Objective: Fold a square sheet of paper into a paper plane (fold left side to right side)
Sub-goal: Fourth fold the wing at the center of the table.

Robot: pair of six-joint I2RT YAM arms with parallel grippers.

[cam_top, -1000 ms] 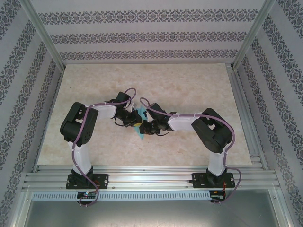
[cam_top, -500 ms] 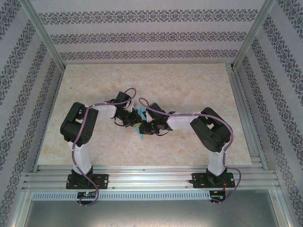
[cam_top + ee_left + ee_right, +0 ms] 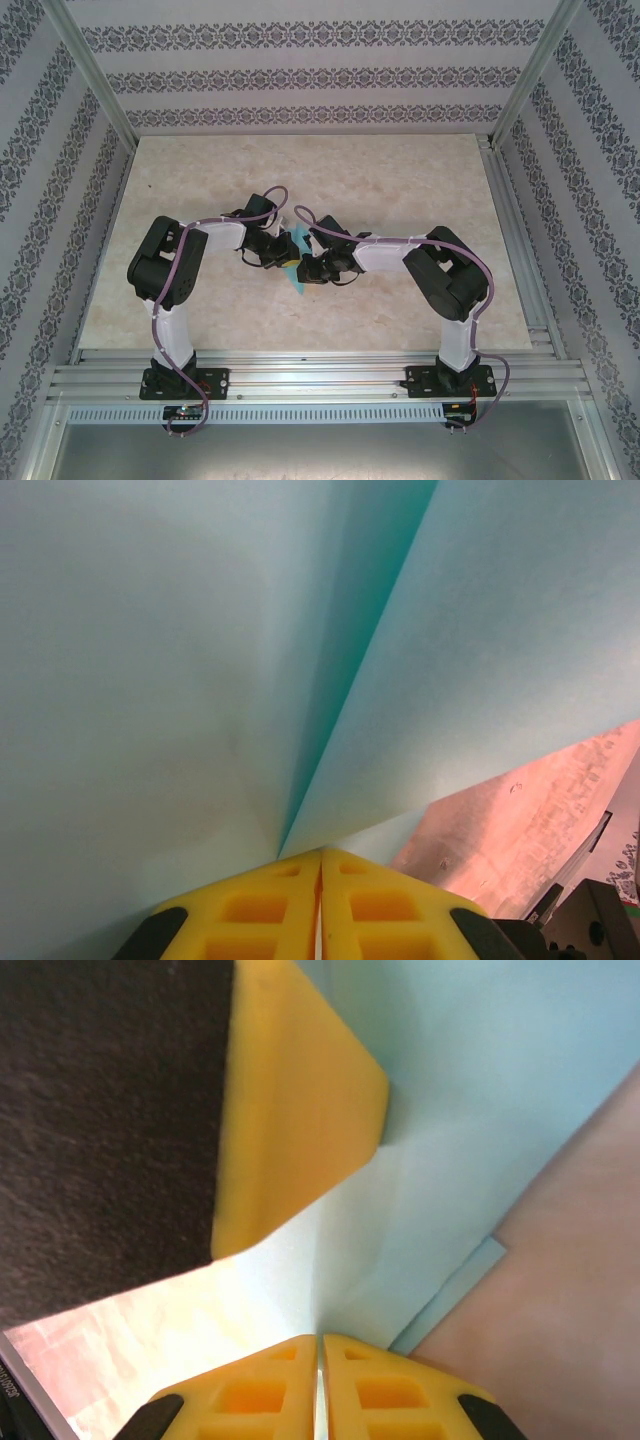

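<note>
Where the table (image 3: 400,200) has its middle, the folded blue paper (image 3: 298,284) is held, the left gripper (image 3: 320,854) closed on it from nine o'clock, the right gripper (image 3: 320,1339) from three; seemingly mid-crease, next calling for a firm, even press.
</note>
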